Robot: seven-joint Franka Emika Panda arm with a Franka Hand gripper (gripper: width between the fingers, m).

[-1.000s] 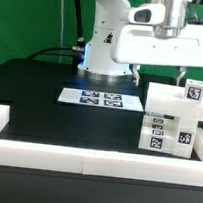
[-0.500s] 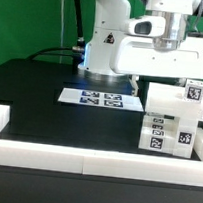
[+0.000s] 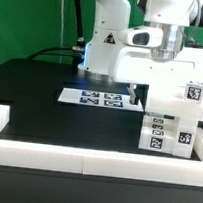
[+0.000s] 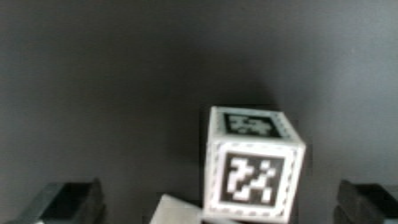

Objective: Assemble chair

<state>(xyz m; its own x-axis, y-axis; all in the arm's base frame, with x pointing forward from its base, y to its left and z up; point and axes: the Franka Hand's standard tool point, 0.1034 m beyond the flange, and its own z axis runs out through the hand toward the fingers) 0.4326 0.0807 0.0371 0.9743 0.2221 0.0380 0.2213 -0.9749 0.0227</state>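
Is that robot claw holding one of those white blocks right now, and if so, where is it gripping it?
No, nothing is held. The gripper is wide open, its fingers standing apart on either side of a tagged white block without touching it.

The chair (image 3: 173, 118) is seen to be of smooth, matt white plastic, with printed black-and-white tags. A matt black finish is shown by the table (image 3: 48, 110). The arm's shell (image 3: 120, 46) appears glossy white.

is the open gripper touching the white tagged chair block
Apart: the wrist view shows both fingers of the gripper standing off the white tagged chair block, dark gaps between.
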